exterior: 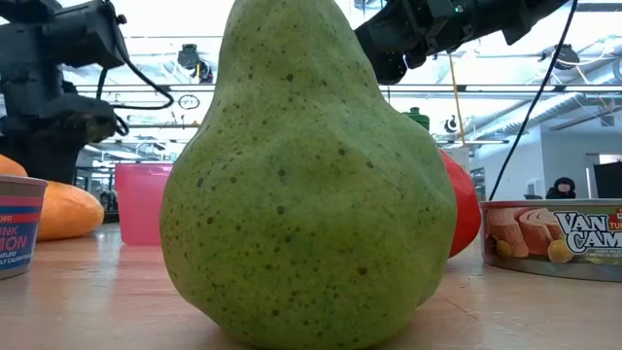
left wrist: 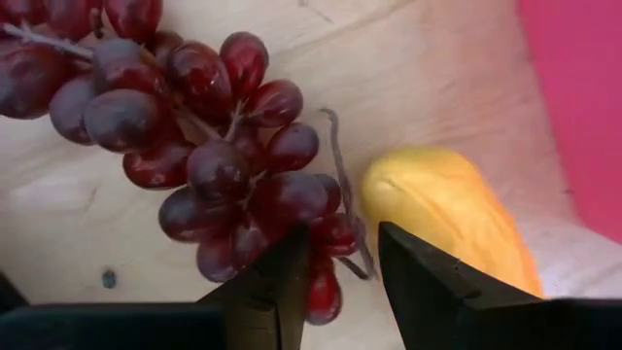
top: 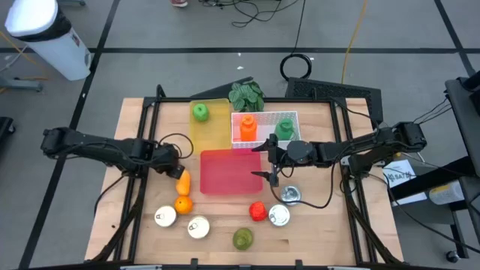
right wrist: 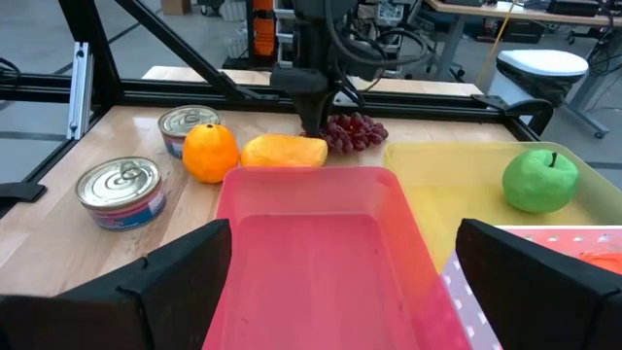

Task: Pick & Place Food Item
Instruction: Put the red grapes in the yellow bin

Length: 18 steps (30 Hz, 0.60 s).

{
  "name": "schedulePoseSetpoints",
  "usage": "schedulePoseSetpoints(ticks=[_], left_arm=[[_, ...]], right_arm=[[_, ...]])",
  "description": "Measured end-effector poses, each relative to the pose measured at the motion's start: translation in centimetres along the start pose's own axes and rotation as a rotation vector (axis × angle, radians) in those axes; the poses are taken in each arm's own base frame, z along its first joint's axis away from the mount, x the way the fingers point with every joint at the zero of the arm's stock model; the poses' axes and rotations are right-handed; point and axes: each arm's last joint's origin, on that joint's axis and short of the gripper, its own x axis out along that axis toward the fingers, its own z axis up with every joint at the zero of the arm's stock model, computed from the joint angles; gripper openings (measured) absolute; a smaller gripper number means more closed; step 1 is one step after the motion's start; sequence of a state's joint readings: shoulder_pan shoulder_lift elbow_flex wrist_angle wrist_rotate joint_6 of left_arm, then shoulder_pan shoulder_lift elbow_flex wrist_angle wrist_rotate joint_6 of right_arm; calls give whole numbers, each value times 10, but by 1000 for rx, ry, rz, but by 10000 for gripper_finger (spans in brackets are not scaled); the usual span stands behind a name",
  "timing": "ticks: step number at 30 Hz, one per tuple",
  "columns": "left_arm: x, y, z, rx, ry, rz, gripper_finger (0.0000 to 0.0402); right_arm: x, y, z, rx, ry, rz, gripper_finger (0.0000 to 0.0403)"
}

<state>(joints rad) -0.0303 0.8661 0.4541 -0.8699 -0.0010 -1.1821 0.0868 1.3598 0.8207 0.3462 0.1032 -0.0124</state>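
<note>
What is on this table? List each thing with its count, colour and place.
pink tray: one, pink, table centre
yellow tray: one, yellow, behind the pink tray
apple: one, green, on the yellow tray
basket: one, white, right of the yellow tray, holding an orange item and a green item
leafy greens: one bunch, green, back edge
grapes: one bunch, dark red, left of the pink tray
yellow-orange fruit: one, beside the grapes
orange: one, orange, front left
cans: four, silver-topped, along the front
red fruit: one, red, front
pear: one, green, front edge
left gripper: closing, at the grapes
right gripper: open, over the pink tray
</note>
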Motion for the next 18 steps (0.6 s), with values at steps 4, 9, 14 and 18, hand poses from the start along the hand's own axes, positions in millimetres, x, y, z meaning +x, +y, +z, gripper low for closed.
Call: schedulePoseSetpoints(ticks=[4, 9, 14, 18], left_arm=[[7, -2, 1, -6, 20, 48, 121], [12, -3, 1, -37, 34, 87, 71], [11, -4, 2, -36, 15, 82, 12], [-1, -15, 9, 14, -72, 55, 11]], right_arm=[[0, 0, 0, 0, 0, 0, 377], [0, 0, 0, 0, 0, 0, 377], [0, 0, 0, 1, 0, 0, 377], [0, 0, 0, 1, 0, 0, 377]])
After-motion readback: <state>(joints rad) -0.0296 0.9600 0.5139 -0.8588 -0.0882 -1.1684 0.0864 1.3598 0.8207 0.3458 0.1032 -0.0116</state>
